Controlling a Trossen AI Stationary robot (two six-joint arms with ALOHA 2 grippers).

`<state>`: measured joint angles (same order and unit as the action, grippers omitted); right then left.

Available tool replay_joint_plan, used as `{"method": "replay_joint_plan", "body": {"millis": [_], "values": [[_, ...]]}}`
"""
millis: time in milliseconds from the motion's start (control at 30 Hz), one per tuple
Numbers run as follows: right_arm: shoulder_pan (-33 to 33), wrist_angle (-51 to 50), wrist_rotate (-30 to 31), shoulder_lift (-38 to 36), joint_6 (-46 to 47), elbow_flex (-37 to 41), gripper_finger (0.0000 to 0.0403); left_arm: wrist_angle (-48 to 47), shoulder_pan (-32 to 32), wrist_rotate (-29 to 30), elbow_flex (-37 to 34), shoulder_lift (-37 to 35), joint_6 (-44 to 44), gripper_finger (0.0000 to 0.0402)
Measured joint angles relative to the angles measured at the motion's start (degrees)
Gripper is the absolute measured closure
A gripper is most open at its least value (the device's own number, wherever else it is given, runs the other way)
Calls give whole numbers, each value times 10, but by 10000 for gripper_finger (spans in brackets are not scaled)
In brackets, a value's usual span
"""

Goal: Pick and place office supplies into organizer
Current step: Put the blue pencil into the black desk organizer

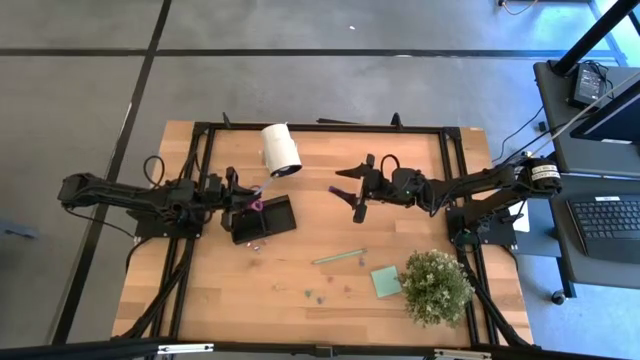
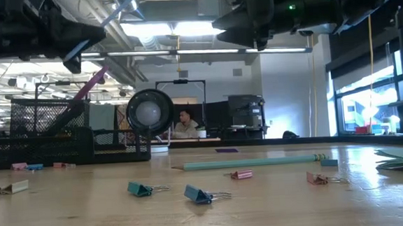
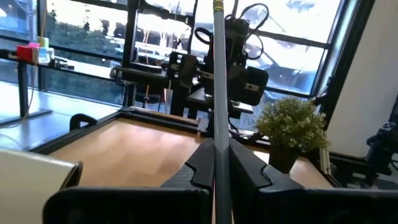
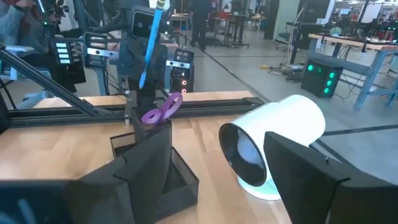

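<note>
My left gripper (image 1: pixel 243 196) hovers over the black mesh organizer (image 1: pixel 268 220), shut on a blue-grey pen (image 4: pixel 149 43). Purple scissors (image 4: pixel 163 109) stand in the organizer with their handles sticking up. My right gripper (image 1: pixel 352 190) is open, in the air to the right of the organizer, with the white lamp (image 4: pixel 273 149) just ahead of it. On the near part of the table lie the pale green pencil (image 1: pixel 340 257), the green sticky-note pad (image 1: pixel 386 281) and several small clips (image 2: pixel 199 194). My left gripper pinches the pen's shaft (image 3: pixel 216 146) between its two fingers (image 3: pixel 249 168). The fingers come level from the table's left and lie across the pen. The pen leans well over to the right, its top end (image 3: pixel 217 7) high above the fingers. Its lower end shows below the fingers.
The white lamp stands on its base just beyond the organizer. A bushy potted plant (image 1: pixel 435 287) stands at the near right. Black frame rails (image 1: pixel 320 128) run along the table's edges. Bare wood lies between the organizer and the pencil.
</note>
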<state>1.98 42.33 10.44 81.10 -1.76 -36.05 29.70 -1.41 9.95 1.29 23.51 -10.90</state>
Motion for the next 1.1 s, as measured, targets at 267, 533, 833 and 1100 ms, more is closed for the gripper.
{"method": "replay_joint_plan", "body": {"millis": [267, 533, 833, 1100], "values": [[0, -8, 0, 0, 0, 0, 140, 6, -1, 5, -8, 0, -7, 385], [5, 60, -136, 7, 25, -34, 150, 6, -1, 8, -8, 0, -4, 384], [13, 30, -210, 163, -35, -211, 171, 5, -1, 5, -8, 0, 11, 384], [35, -13, -229, 257, -28, -333, 173, 5, -1, -27, -8, 0, 12, 384]]}}
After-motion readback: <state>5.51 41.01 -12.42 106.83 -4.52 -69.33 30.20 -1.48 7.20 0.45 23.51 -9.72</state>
